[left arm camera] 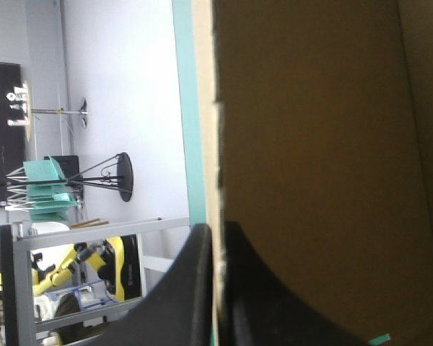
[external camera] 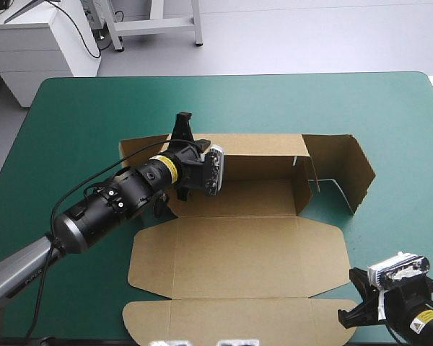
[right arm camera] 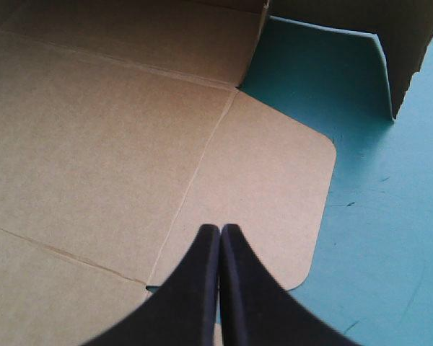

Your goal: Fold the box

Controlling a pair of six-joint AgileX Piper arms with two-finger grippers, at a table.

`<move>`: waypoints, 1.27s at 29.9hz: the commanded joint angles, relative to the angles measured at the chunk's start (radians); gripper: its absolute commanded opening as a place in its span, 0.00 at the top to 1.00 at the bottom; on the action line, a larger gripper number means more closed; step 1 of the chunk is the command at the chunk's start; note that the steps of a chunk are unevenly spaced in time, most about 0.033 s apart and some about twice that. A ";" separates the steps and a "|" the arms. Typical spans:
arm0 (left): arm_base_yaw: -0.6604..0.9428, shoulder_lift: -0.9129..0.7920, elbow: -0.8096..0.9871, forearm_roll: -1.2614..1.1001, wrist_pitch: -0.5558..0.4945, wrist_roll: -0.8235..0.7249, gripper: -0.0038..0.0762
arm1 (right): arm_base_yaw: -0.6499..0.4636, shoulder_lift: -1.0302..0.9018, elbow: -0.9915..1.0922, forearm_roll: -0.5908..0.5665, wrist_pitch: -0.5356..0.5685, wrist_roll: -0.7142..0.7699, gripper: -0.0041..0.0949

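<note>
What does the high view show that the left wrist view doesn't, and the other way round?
Only the high view: the whole box, its lid panels flat toward the near edge, a side flap standing at the right, and the right gripper by the table's near right corner. Only the left wrist view: up close, the black fingers all but shut, with a raised wall's edge between them. Both: the left gripper at the box's far wall, and the teal-green cover.

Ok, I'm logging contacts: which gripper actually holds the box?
The left gripper: it is shut on the raised far wall of the box. The right gripper is shut on nothing, poised by the flat near-right flap.
</note>
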 commanded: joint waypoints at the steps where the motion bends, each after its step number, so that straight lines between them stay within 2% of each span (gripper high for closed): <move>1: -0.002 -0.037 0.015 0.053 -0.115 -0.022 0.96 | 0.002 0.014 -0.060 0.028 -0.070 0.028 0.98; 10: 0.007 -0.037 0.076 0.051 -0.158 -0.030 0.96 | 0.002 0.053 -0.209 0.027 -0.116 0.049 0.98; 13: 0.039 -0.037 0.076 0.048 -0.154 -0.097 0.96 | 0.002 0.118 -0.271 0.025 -0.112 0.049 0.98; 16: 0.064 -0.037 0.076 0.048 -0.139 -0.142 0.96 | 0.002 0.213 -0.340 0.025 -0.108 0.050 0.98; 38: 0.068 -0.037 0.077 0.053 -0.117 -0.138 0.96 | 0.000 0.982 -0.983 0.010 -0.081 0.078 0.98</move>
